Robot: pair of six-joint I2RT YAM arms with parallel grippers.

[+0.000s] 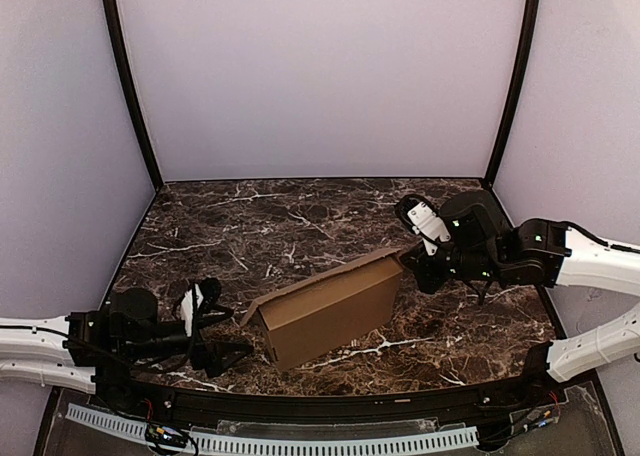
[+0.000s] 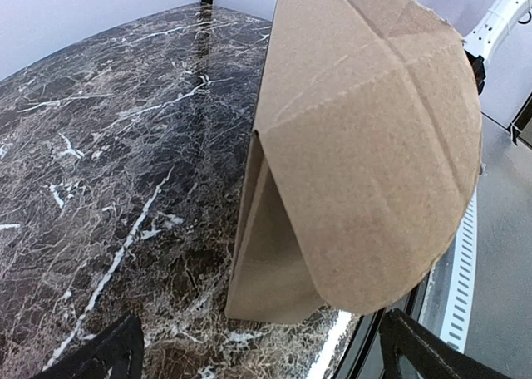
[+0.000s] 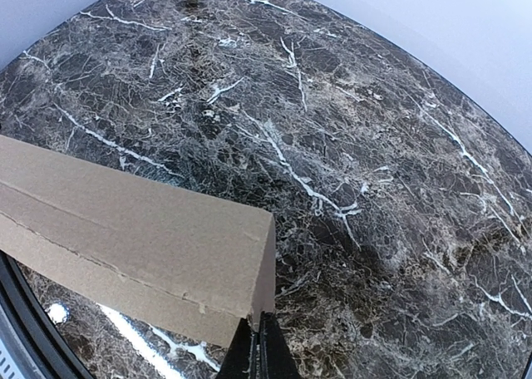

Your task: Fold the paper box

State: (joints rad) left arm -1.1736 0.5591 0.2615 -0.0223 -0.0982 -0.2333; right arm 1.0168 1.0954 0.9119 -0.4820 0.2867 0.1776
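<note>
From above, the plain brown cardboard paper box (image 1: 325, 311) sits part-folded near the front middle of the dark, white-veined marble desk (image 1: 300, 216), a long shallow body with a flap jutting from its left end. The left tool (image 1: 222, 324) lies low just beside that flap, jaws spread wide and holding nothing. The right tool (image 1: 404, 261) is closed, its tips at the box's upper right corner.

From the left wrist, the flap (image 2: 366, 146) hangs rounded over an open end, its creases plain to see. The black fingers (image 2: 108, 354) stand far apart and clear of it.

From the right wrist, the box's long top edge runs in from the left to the closed tips. I cannot tell whether they nip a sliver of card or only press against the corner.

To my eye the box is light, thin card, stiff across its panels and weak at the creases. It would likely skate on that polished desk. I would pinch the flap's free edge and brace the far end.
</note>
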